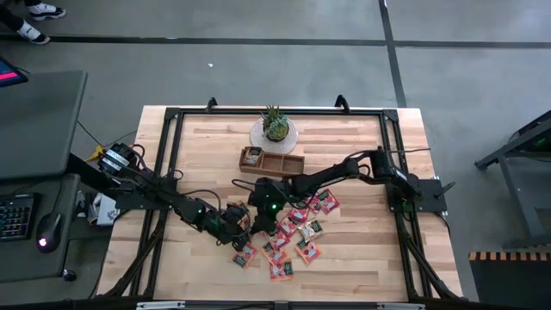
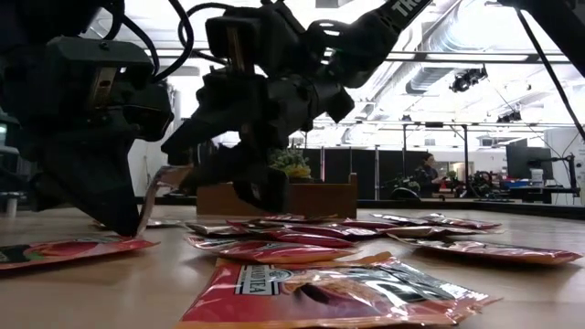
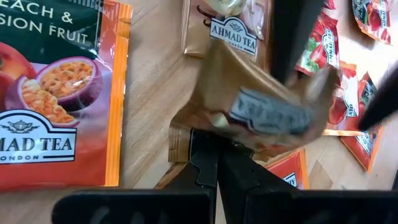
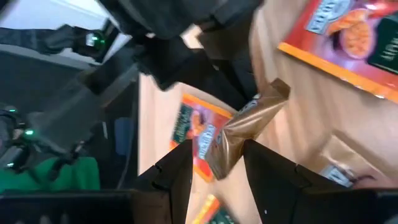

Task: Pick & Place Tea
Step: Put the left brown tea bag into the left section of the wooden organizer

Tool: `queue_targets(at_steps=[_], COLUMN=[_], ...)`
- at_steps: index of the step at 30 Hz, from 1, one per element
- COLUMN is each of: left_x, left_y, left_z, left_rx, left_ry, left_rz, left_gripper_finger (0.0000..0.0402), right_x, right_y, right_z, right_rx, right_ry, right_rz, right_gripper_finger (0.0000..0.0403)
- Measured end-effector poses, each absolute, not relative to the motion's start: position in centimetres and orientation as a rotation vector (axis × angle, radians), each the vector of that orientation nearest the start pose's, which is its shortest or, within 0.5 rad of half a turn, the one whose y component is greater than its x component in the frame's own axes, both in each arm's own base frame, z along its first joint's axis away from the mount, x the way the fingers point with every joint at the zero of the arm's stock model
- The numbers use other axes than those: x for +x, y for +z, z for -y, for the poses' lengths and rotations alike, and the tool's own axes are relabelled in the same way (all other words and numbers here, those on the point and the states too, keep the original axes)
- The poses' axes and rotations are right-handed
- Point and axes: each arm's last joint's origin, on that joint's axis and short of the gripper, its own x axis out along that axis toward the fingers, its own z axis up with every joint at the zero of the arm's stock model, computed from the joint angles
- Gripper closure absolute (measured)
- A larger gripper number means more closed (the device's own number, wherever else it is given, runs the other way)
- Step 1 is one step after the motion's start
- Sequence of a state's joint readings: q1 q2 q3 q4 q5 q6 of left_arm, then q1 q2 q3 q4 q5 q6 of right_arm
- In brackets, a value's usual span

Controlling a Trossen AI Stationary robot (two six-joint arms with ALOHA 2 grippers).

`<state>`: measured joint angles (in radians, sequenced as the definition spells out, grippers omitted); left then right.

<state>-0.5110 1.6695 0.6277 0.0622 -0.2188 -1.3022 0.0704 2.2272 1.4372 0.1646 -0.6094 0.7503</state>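
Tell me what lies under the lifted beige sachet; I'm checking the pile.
Under the beige sachet, pinched by the left end effector: bare table and red sachets. Anything directly beneath is hidden.

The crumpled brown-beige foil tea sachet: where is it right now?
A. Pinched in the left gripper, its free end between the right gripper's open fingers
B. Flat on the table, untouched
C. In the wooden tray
A: the left gripper is shut on the crumpled brown-beige foil tea sachet, and the right gripper straddles its other end, open.
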Motion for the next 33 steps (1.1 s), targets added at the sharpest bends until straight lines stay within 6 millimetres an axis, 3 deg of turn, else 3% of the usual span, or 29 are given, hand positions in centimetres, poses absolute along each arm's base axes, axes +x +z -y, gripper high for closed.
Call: queue_targets(at_steps=[19,29,33], left_x=[24.30,24.31,24.31], left_y=[10.53,10.52,10.52], left_z=[12.90,12.90,12.90], left_rx=[-0.844,-0.839,-0.839], left_ry=[0.348,0.342,0.342], left_rz=[-0.918,-0.922,-0.922], left_gripper_finger=[0.0402,0.0402,0.0402], right_x=[46.58,46.62,46.63], right_y=[12.26,12.25,12.32], right_z=[-4.74,-4.45,-4.56], right_rx=[0.863,0.874,0.888], right_ry=[0.315,0.294,0.315], right_rz=[-0.871,-0.867,-0.871], right_gripper_finger=[0.0260,0.0187,0.0176])
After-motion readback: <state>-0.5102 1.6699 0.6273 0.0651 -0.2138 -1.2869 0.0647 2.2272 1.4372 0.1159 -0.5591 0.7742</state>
